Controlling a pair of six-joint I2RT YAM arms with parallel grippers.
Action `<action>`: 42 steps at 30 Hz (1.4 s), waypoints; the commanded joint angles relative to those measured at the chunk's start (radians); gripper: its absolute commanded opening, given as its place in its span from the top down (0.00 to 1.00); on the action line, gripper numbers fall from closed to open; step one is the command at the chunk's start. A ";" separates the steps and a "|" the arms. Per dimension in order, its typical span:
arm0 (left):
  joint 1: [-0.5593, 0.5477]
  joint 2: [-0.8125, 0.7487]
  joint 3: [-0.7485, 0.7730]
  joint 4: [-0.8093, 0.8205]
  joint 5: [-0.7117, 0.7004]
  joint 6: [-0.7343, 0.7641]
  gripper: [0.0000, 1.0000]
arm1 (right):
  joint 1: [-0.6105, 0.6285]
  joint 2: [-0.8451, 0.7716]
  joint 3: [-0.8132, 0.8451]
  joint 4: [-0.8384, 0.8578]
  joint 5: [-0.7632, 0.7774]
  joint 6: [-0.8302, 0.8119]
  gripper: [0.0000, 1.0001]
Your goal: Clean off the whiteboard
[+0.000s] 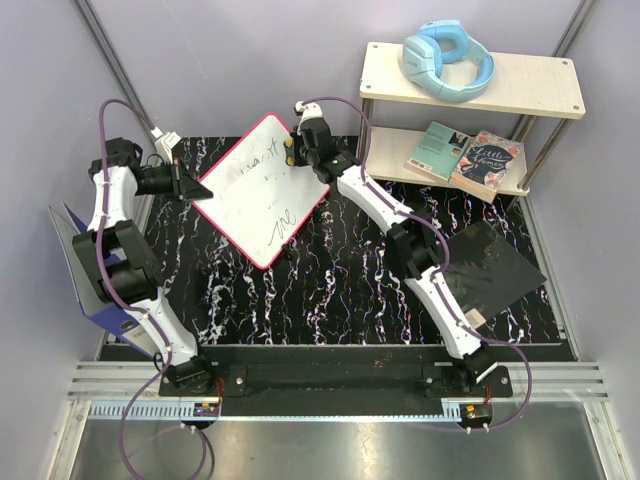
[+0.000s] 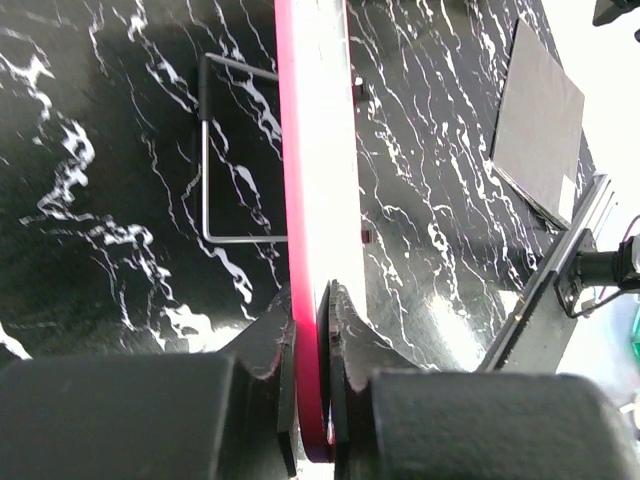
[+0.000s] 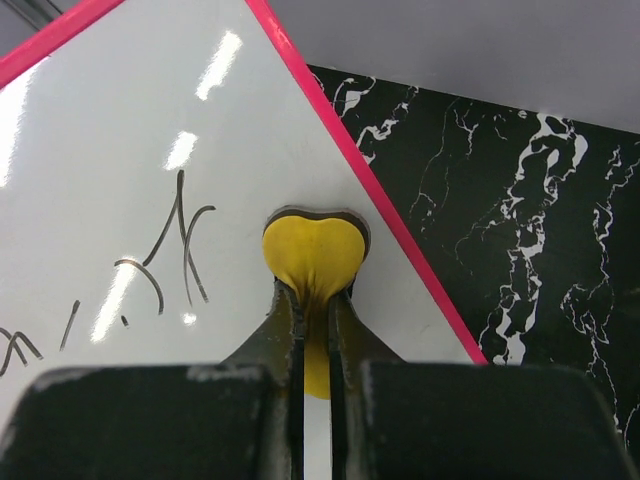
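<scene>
Black marble-veined worktop point(image 1: 330, 300) fills the middle of the scene, and above its far left part sits the whiteboard point(image 1: 262, 190), turned like a diamond in the top view and, as far as I can judge, held tilted rather than lying flat. Its pink rim runs straight away from the left fingers point(image 2: 272, 340), which are closed tight on the board's left corner, one on each face, so the left arm acts as the clamp. The right arm reaches across from the other side. The right fingers point(image 3: 282, 325) are pinched shut on a yellow eraser point(image 3: 312, 255), whose pad presses on the white face just inside the far right rim. Dark handwriting point(image 1: 280, 215) remains on the board, with fainter strokes nearer the far corner, so the job looks only partly done. The relation that matters: from the eraser, the remaining marks lie to its left and back toward the arm bases, along the face toward the near corner. The right arm is the one placed to sweep that way, while the left only needs to hold firm. The board's long axis is hard to call, since the tilt foreshortens it.
</scene>
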 commanded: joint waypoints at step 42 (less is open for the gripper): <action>-0.091 -0.129 0.054 -0.015 -0.208 0.268 1.00 | 0.326 -0.008 -0.035 -0.041 0.038 -0.033 1.00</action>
